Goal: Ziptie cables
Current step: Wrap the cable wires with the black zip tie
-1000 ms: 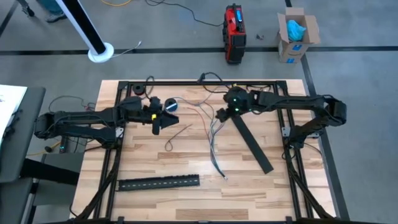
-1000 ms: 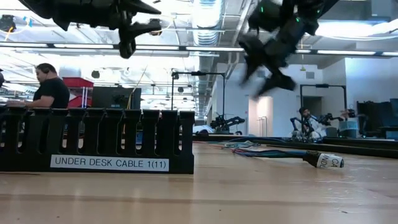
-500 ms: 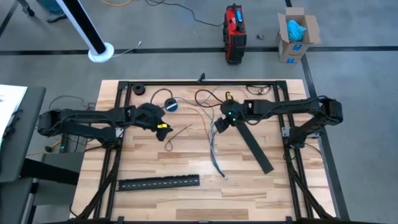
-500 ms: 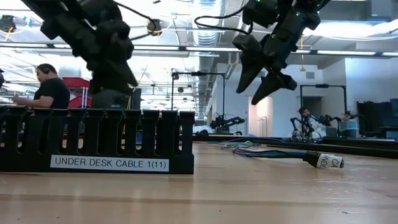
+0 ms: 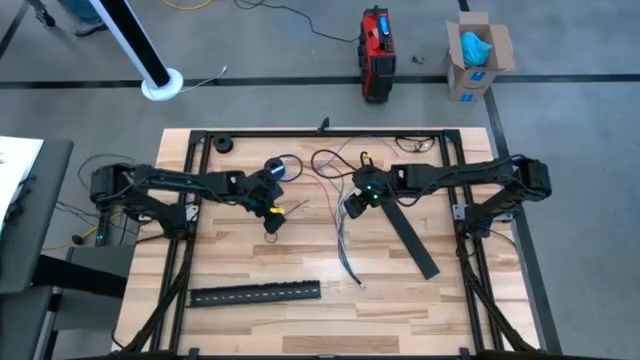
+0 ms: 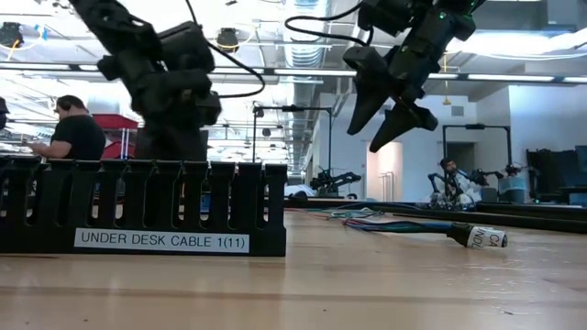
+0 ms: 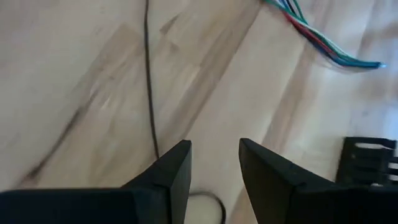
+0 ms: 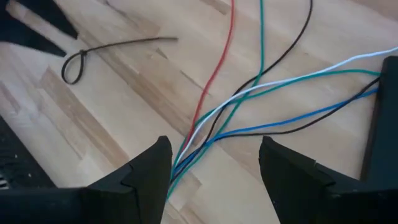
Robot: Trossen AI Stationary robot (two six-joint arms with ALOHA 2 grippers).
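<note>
The cables [image 8: 249, 118] lie loose mid-tabletop, not yet tied. The right tool [image 8: 214, 177] hangs spread above them. The left tool [image 7: 214, 168], also spread, hovers over the looped ziptie [image 8: 93, 53].

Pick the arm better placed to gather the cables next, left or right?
Probably right. The right tool hangs open directly over the cables, where the strands converge. The left tool, also open, is over a thin black ziptie on the table, with the cables off to its side.
</note>
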